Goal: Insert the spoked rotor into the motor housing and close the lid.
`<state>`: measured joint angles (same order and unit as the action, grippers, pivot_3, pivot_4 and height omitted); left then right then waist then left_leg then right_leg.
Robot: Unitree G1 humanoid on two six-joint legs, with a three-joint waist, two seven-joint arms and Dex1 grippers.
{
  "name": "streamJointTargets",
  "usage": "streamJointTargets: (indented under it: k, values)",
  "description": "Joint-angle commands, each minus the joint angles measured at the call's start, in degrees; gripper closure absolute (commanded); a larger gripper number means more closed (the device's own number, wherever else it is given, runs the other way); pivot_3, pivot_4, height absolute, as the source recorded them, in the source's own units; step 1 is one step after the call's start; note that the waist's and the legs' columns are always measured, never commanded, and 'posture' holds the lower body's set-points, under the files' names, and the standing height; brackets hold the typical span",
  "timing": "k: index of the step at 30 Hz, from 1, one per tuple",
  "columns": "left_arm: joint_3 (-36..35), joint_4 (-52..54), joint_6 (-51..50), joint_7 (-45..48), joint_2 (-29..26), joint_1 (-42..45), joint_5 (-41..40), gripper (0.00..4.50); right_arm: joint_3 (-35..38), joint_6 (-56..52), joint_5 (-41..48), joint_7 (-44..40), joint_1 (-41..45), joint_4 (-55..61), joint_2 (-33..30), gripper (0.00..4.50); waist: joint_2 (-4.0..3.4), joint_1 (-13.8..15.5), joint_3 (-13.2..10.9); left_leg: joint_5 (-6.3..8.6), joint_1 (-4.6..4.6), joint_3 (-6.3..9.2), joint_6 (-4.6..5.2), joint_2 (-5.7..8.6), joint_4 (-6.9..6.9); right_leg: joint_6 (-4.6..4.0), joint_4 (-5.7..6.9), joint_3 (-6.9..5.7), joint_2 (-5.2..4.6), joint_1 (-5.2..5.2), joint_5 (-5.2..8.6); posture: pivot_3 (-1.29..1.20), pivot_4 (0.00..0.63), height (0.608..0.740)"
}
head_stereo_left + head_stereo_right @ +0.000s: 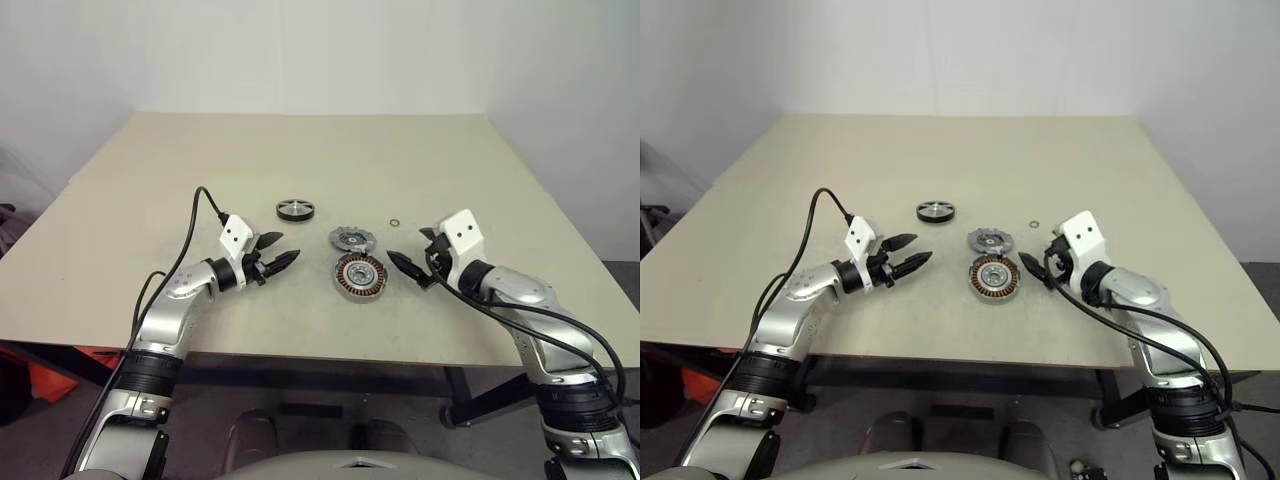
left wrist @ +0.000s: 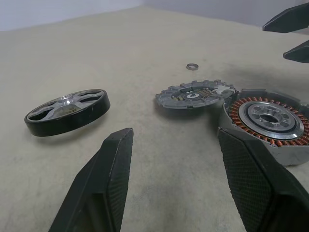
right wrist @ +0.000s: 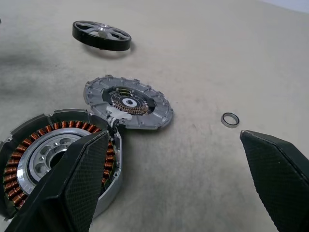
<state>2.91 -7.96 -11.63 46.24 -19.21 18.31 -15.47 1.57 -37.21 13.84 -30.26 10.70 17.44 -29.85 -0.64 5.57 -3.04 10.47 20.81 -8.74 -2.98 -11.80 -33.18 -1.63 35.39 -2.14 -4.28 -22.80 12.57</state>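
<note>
Both grippers hover low over the beige table (image 1: 120, 210), nothing held.

Left gripper (image 1: 278, 252): at about 9 o'clock from the motor housing (image 1: 360, 275), well apart from it, pointing toward it. Fingers spread, empty gap between them; in the left wrist view both textured fingers (image 2: 104, 188) stand apart with bare table between.

Right gripper (image 1: 410, 265): at about 3 o'clock from the housing, near it, tips aimed at it. Fingers spread wide, pinching nothing; in the right wrist view one finger (image 3: 72, 186) overlaps the housing's near edge, contact cannot be told.

Motor housing: lies flat near the table's front middle, copper windings ringing a silvery centre, open on top.

Lid (image 1: 351, 238): light-grey toothed disc, flat on the table at 12 o'clock from the housing, just beside it; the wrist views show their edges touching or nearly so, exact contact unclear.

Small metal ring (image 1: 395, 222): at about 1 o'clock from the housing, near the lid, lying alone on the table.

Spoked rotor (image 1: 296, 209): black rim, silvery spokes, flat on the table at about 11 o'clock from the housing, farthest of the parts, apart from the lid.
</note>
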Motion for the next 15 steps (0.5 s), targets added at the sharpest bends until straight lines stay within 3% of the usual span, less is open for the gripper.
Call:
streamJointTargets:
  k: [1, 15]
  values:
    - [0.09, 2.09, 0.76, 0.45, -0.34, 1.27, -0.27, 1.54, 0.18, 1.61, -0.87, 1.32, 2.45, 0.53, 0.47, 0.0, 0.0, -0.01, 0.0, 0.0, 0.0, 0.0, -0.01, 0.0, 0.0, -0.07, 0.0, 0.0, 0.0, 0.0, -0.04, 0.0, 0.0, 0.74]
    - [0.92, 1.64, 1.85, -0.86, 1.08, 1.14, 0.5, 1.54, 0.26, 2.63, -2.87, 2.25, 3.45, -1.42, 0.63, 0.0, 0.0, 0.03, 0.0, -0.01, 0.01, 0.0, -0.02, 0.0, 0.0, -0.1, 0.0, 0.0, -0.01, 0.0, -0.06, 0.0, 0.0, 0.74]
